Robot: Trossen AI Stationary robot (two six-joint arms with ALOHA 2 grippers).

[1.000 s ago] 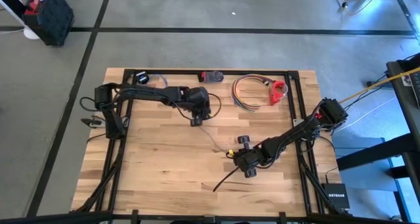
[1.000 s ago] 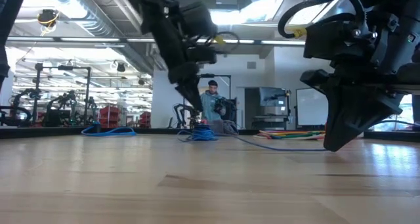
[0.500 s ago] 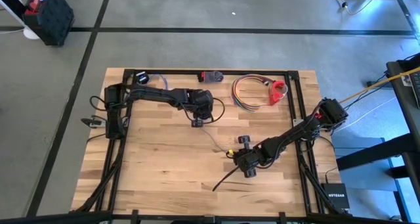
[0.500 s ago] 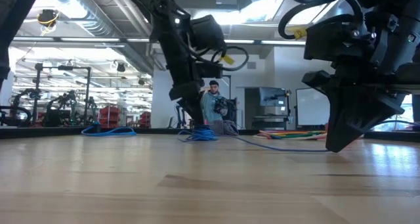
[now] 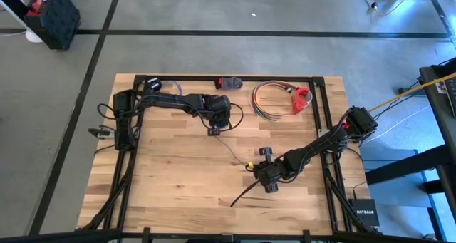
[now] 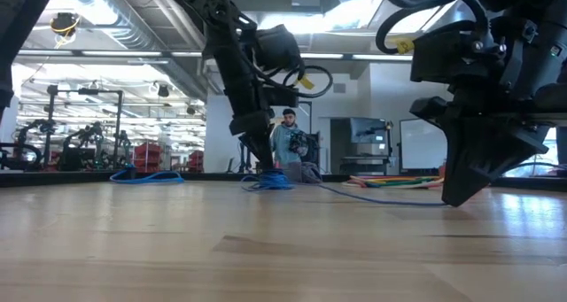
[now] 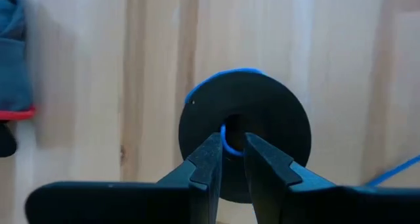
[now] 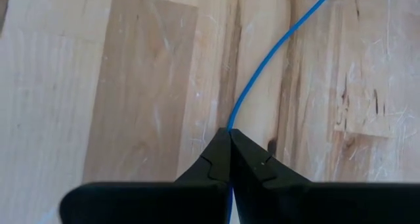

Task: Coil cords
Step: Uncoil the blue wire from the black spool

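A thin blue-grey wire (image 5: 231, 149) lies across the middle of the table and ends in a black round disc (image 7: 269, 119). The disc has a hole in its middle, and blue wire shows at its far rim. My left gripper (image 5: 214, 131) stands over the disc, part open at the hole (image 7: 230, 152). My right gripper (image 5: 268, 187) is nearer the front right, shut on the wire (image 8: 230, 135), its tips down at the table (image 6: 456, 200). A loose heap of the wire (image 6: 275, 182) shows below the left gripper in the low view. My left gripper holds its two fingertips a little apart, right at the disc's middle hole. The fingers point down from above. The disc lies flat-faced below them; whether it rests on the table I cannot tell. My right gripper pinches the thin wire (image 8: 231, 124) between its two shut fingertips, coming from above and pointing down. The wire runs on from the tips across the wood in a slack curve (image 8: 289, 33), lying on the table.
A coil of coloured cables (image 5: 267, 100) with a red piece (image 5: 303, 99) lies at the far right. A dark and red thing (image 5: 229, 82) and a small dark thing (image 5: 155, 85) sit at the far edge. A small black part (image 5: 265, 152) lies by the right arm.
My left arm's wrist has swung a little toward the table's right edge, while its fingertips have come down to the disc.
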